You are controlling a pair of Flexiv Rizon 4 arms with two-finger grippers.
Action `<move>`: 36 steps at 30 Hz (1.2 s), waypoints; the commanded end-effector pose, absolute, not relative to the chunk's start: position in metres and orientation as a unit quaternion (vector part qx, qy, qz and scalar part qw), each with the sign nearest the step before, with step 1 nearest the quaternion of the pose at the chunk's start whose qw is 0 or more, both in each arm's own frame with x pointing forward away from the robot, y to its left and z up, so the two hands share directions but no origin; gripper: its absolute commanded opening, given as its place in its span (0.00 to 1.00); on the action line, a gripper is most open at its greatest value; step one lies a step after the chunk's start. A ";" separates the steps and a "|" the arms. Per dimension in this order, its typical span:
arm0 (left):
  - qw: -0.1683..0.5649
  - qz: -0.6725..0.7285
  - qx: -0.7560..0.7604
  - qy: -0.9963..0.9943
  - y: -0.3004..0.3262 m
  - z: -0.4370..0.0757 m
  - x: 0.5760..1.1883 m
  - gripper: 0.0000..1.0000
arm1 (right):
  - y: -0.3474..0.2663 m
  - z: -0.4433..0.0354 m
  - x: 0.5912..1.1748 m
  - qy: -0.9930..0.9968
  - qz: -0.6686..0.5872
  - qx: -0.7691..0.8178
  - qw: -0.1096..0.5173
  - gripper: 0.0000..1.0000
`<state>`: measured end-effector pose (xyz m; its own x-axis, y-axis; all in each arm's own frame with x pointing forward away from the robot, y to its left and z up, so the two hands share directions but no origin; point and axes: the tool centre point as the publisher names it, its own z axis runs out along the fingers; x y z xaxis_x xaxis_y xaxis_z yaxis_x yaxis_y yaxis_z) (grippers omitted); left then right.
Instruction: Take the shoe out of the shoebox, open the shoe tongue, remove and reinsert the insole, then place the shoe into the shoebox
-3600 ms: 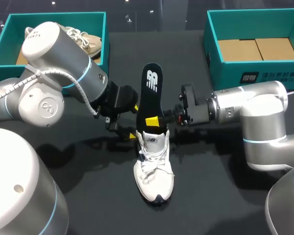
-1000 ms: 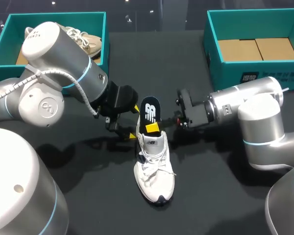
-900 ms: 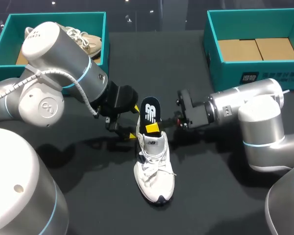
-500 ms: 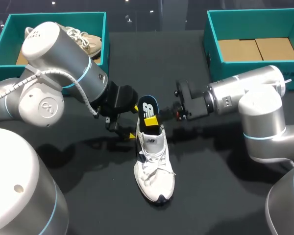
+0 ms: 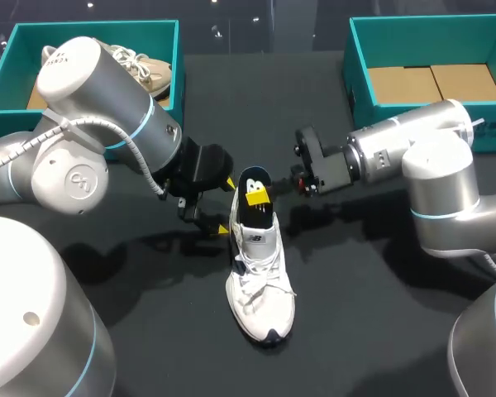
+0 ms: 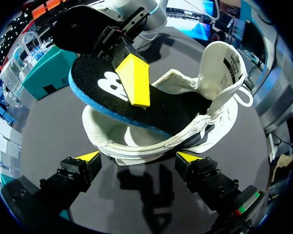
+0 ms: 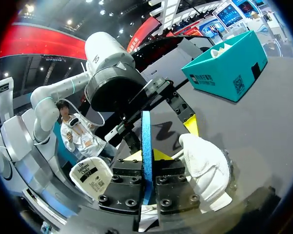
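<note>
The right tool (image 5: 257, 197), clamped on the heel end of the insole (image 5: 246, 179), holds it slanting along the long axis of the white shoe (image 5: 261, 285), forepart inside, while the left tool (image 5: 226, 206) sits, fingers apart, beside the shoe's heel.

A large white logo mark was printed on the black insole (image 6: 107, 85), near its raised heel end. A small label with dark print, too fine to read, sat on the white tongue (image 6: 229, 61) of the shoe (image 5: 260, 281). White characters beside a boxed mark ran along the front wall of the right teal shoebox (image 5: 446, 129), too small to make out. The left teal shoebox (image 7: 224, 73) carried white print and a dark square code. A round logo marked a joint cap of the left arm (image 5: 73, 184).
</note>
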<state>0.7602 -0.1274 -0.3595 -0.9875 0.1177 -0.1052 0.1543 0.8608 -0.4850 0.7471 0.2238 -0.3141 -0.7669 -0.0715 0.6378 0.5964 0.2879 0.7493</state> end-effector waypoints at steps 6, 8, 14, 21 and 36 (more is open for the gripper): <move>0.036 -0.255 0.071 0.964 -0.127 -0.360 0.760 1.00 | 0.227 -0.340 0.725 -0.731 -0.566 -0.199 0.326 0.00; 0.036 -0.255 0.071 0.964 -0.127 -0.360 0.760 1.00 | 0.228 -0.340 0.723 -0.731 -0.563 -0.201 0.329 0.00; 0.036 -0.255 0.071 0.964 -0.127 -0.360 0.760 1.00 | 0.230 -0.325 0.731 -0.743 -0.562 -0.185 0.312 0.34; 0.036 -0.255 0.071 0.964 -0.127 -0.360 0.760 1.00 | 0.229 -0.309 0.747 -0.762 -0.553 -0.159 0.298 0.34; 0.036 -0.255 0.071 0.964 -0.127 -0.360 0.760 1.00 | 0.228 -0.336 0.747 -0.745 -0.550 -0.184 0.329 0.00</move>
